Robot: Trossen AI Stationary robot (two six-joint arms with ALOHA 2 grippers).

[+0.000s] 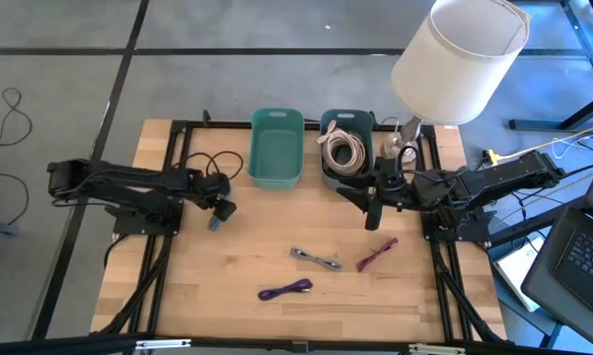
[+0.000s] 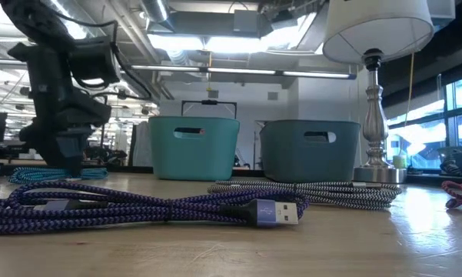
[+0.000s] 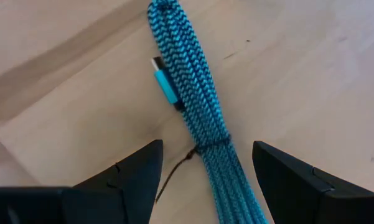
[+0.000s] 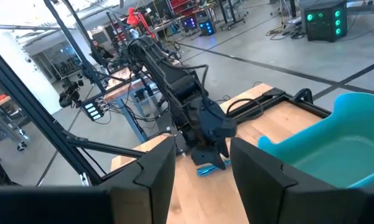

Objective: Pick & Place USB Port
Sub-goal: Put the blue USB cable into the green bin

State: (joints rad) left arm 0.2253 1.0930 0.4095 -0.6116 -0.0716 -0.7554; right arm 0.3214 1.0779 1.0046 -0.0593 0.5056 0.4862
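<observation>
On the pale wooden desk point(image 1: 227, 266), a white-shaded lamp point(image 1: 459, 54) looms far right beside my teal bin point(image 1: 276, 148) and grey bin point(image 1: 347, 150), the latter holding coiled cord. Purple point(image 1: 284, 289), grey point(image 1: 316, 258) and maroon point(image 1: 377, 254) braided cables lie near. My left gripper point(image 3: 205, 168) spreads wide over the teal braided USB cable point(image 3: 196, 93); my right gripper point(image 4: 202, 165) hangs half-open, empty.

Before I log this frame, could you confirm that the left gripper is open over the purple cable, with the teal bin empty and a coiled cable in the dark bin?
Not quite: the left gripper stands open over the teal cable, as the left wrist view shows. The purple cable lies apart, near the table's front edge. The teal bin is empty, and a coiled cable lies in the dark bin.
</observation>
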